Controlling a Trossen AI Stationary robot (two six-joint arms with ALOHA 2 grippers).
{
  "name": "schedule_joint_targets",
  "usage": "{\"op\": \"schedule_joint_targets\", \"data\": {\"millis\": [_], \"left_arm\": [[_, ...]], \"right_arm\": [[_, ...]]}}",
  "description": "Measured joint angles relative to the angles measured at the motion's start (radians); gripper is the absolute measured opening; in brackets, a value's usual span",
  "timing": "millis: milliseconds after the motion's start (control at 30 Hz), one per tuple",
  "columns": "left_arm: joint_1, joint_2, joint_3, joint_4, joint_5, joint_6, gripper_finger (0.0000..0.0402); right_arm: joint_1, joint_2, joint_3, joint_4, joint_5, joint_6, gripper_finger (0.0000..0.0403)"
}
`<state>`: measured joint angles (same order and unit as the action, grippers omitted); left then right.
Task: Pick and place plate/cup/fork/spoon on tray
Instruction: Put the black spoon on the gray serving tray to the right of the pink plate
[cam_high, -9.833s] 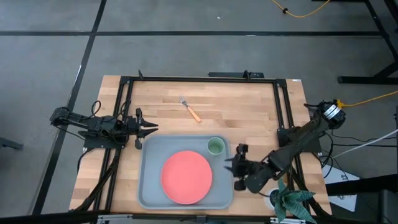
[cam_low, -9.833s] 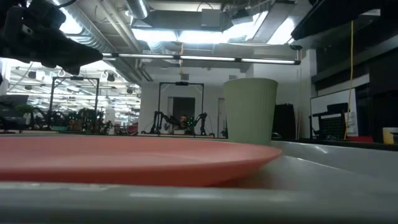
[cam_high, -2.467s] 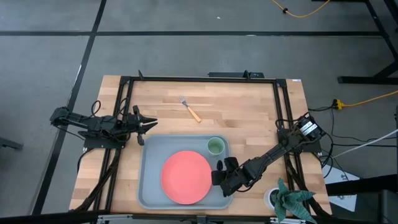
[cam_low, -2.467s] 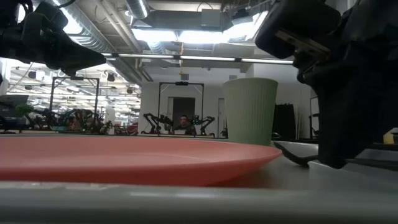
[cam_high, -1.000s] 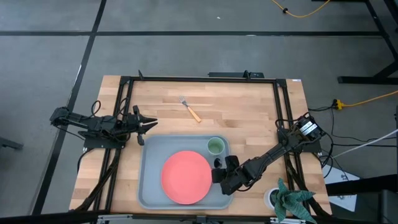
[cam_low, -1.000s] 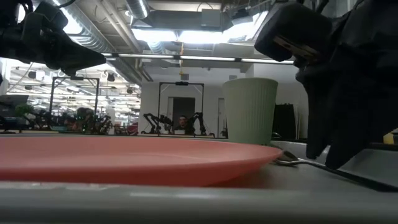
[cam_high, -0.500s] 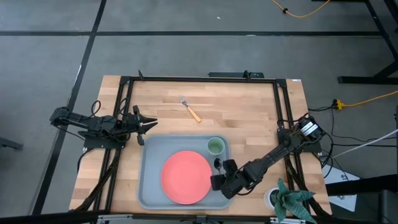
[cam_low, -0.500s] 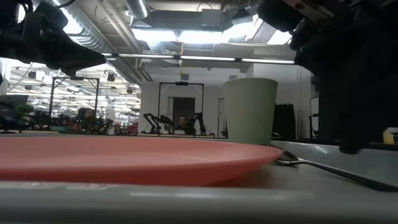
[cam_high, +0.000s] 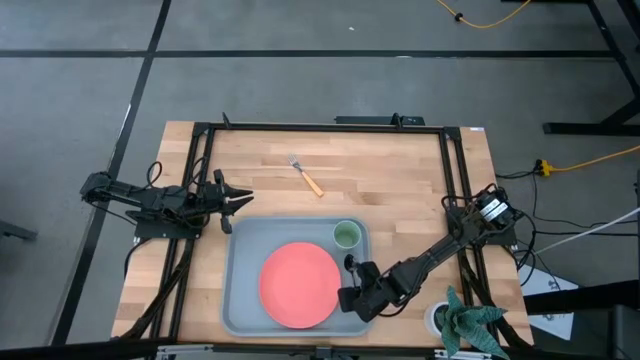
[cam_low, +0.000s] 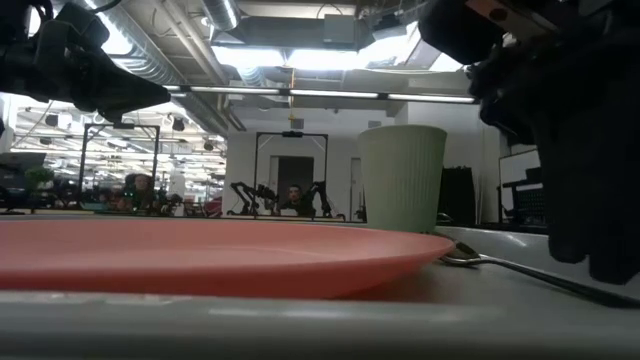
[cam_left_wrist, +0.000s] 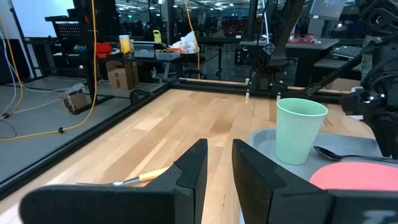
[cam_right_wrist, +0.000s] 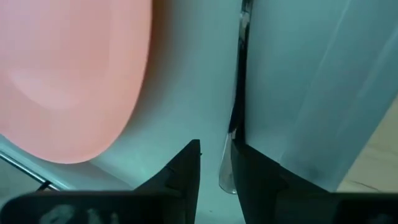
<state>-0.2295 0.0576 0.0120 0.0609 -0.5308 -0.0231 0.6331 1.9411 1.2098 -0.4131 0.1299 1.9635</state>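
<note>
We note the slim dark metallic spoon (cam_low: 520, 268) lying flat on the blue-grey rectangular plastic tray (cam_high: 240, 300), between the round coral-red plate (cam_high: 299, 285) and the rim, near the small pale-green cup (cam_high: 346, 235). The right gripper (cam_high: 350, 297) hangs over it, fingers narrowly parted and holding nothing. The left gripper (cam_high: 240, 199) waits beside the tray, narrowly parted and empty; the orange-handled fork (cam_high: 305, 176) lies on the wooden table (cam_high: 400, 180).

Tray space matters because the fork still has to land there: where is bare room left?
The blue-grey plastic tray is bare along its left strip, between its rim and the round coral-red plate. The right side is crowded: the pale-green cup, the dark spoon and the right gripper. The orange-handled fork lies on open wood.
</note>
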Motion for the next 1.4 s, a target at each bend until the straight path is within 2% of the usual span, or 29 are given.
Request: {"op": "schedule_joint_targets", "data": {"millis": [400, 933, 1400], "left_arm": [[0.000, 0.000, 0.000, 0.000, 0.000, 0.000, 0.0069], [0.000, 0.000, 0.000, 0.000, 0.000, 0.000, 0.0069], [0.000, 0.000, 0.000, 0.000, 0.000, 0.000, 0.0069]], "right_arm": [[0.010, 0.000, 0.000, -0.029, -0.047, 0.035, 0.0094], [0.018, 0.002, 0.000, -0.018, -0.046, 0.049, 0.0094], [0.018, 0.034, 0.002, 0.054, -0.050, 0.044, 0.0094]]}}
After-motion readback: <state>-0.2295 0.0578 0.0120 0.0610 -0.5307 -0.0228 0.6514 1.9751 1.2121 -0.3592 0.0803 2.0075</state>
